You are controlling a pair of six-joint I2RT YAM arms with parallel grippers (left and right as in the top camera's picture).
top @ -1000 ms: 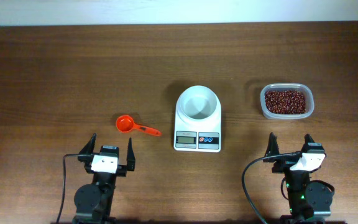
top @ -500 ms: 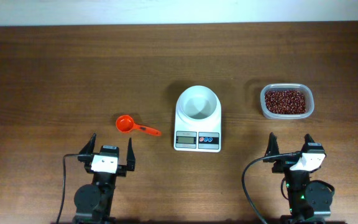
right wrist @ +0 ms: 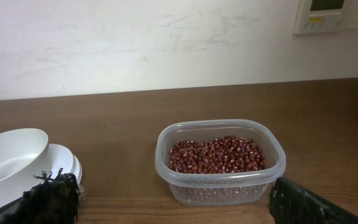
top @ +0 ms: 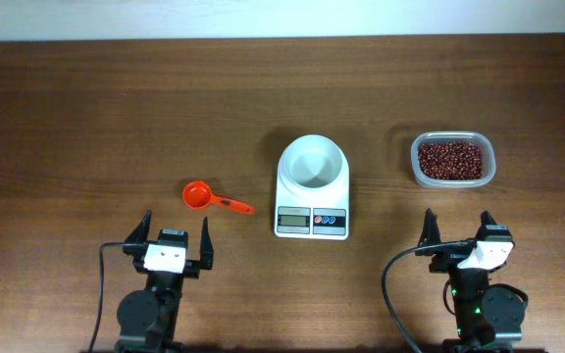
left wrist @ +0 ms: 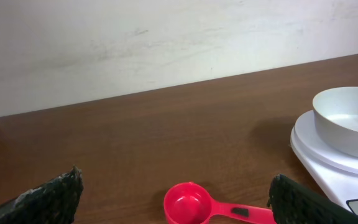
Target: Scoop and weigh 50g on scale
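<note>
Nothing in hand yet: left pincer (top: 176,231) and right pincer (top: 457,228) both spread wide and empty, parked at the near edge of the worktop (top: 116,108). Ahead of the left pincer and slightly toward the centre, one orange scoop (top: 213,199), lying flat, cup facing up, apart from everything else. Long axis running across the pincer's line of approach: cup to the left, handle pointing right and a little toward the near edge, toward the scale (top: 312,191). Clearly nearer the left arm than the right, so likely a left-arm pick, with the wrist turned to close across the handle. Scale at mid-worktop, between the two arms, round white bowl on top seemingly empty, display and buttons facing the near edge. Straight ahead of the right pincer, well apart from it, one clear tub of red beans (top: 451,160), to the right of the scale. By count: two pincers, one scoop, one scale, one tub.
</note>
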